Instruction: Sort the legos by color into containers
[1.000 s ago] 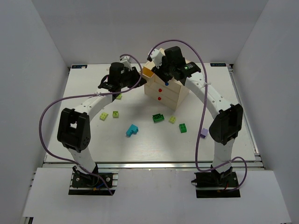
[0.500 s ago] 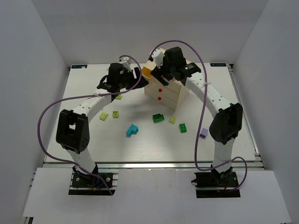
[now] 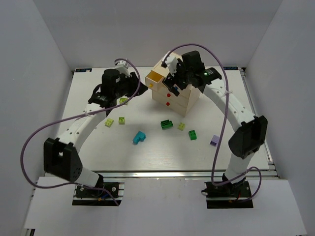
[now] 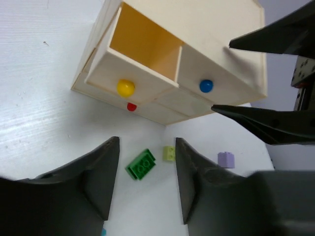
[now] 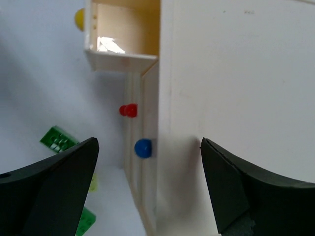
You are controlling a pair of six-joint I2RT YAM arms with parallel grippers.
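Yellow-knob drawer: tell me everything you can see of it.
The yellow-knob drawer is cream wood, an open-topped box with yellowish inner walls and a round yellow knob on its front. It sits in the top row of the chest, slid partly out, beside the shut blue-knob drawer. No brick shows inside; only the chest touches it.

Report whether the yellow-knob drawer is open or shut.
Open. The yellow-knob drawer juts out from the chest, its inside showing; the blue-knob drawer beside it sits flush.
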